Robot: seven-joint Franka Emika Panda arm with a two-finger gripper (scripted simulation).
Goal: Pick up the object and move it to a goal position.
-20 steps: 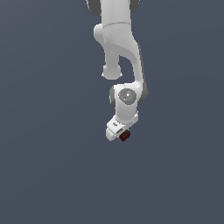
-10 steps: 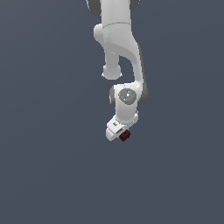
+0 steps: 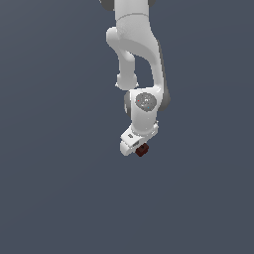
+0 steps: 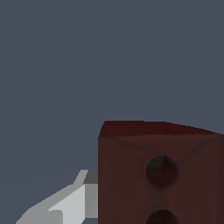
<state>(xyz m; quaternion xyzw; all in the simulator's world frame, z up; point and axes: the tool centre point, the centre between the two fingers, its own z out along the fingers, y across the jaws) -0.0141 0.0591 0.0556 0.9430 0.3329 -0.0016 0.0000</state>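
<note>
Arm: the white Panda arm descends from the top edge of the exterior view, folds at a rounded joint, and ends above the block.

Gripper: the white gripper sits at the arm's low end, directly above the block, and is pinching it; the block stays lodged at the tip. In the wrist view one pale grey finger lies flush against the block's side. The opposite finger is hidden behind the block.

Block: the small dark red-brown block sits just below the gripper body, touching it, toward the exterior view's right of the white housing. In the wrist view the block fills the lower-right frame corner beside the finger, showing a lighter upper face and a front face with two round dark holes, one above the other.

Background: a flat slate-grey ground surrounds the block on every side. Whether the block is resting on it or raised above it cannot be told.
</note>
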